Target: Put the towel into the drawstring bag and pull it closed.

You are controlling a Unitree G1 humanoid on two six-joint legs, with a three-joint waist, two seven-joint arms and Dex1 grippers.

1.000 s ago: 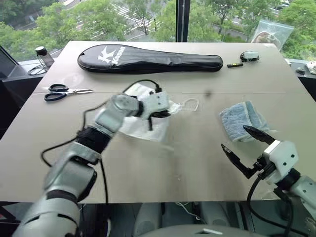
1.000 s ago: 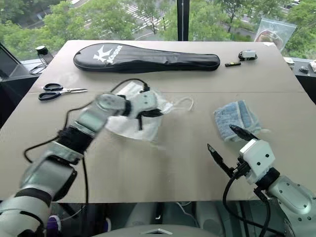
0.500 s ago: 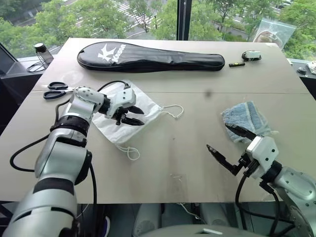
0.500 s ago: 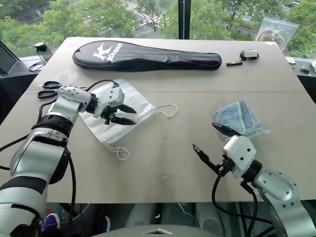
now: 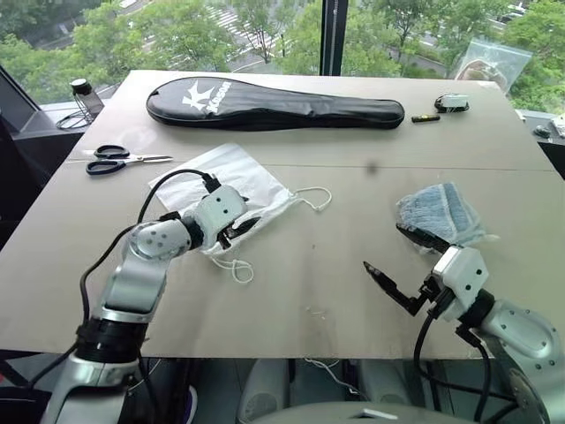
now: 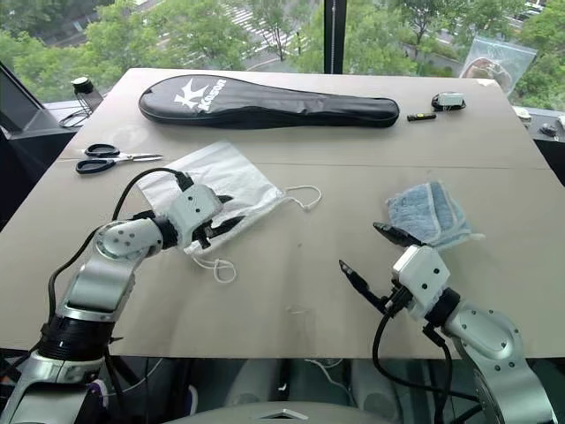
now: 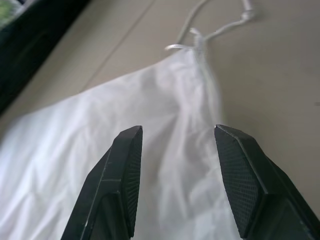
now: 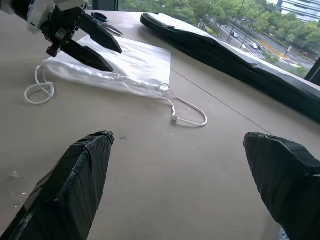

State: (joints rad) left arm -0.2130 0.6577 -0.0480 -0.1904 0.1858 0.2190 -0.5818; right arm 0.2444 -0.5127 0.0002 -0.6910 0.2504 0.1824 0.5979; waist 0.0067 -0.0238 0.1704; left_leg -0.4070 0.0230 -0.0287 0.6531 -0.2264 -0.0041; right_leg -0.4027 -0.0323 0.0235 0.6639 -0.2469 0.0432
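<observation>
Beyond tall windows, green treetops; nearer, a broad tan table (image 5: 300,291) under the head camera.

Lying flat left of centre on it: the drawstring bag (image 5: 231,185), milky white, gathered mouth toward the table's middle, one white cord loop (image 5: 316,198) trailing out toward the right and a second loop (image 5: 236,268) curled at the near edge. Just over the bag's near part, the left gripper (image 5: 240,229), black fingers parted (clearly apart in the left wrist view, with bare plastic between them (image 7: 170,165)) and gripping nothing. Pointed forward and toward the right, slightly downward, elbow bent out to the left, black cable arching over the forearm.

Well apart to the right: the towel (image 5: 436,213), a rumpled light-blue heap with a paler edge, resting on the table outside the bag. Just beside its near edge, the right gripper (image 5: 402,257), fingers spread wide and empty, one tip (image 5: 412,235) close against the towel (contact cannot be told), the other (image 5: 381,279) out toward the table's middle. Held about level, aimed forward and to the left, forearm coming in from the near right corner.

Farther off: black-handled scissors (image 5: 119,159) at the left edge, a long black racket case (image 5: 274,104) across the far side, a clear zip bag (image 5: 487,62) at the far right corner.
</observation>
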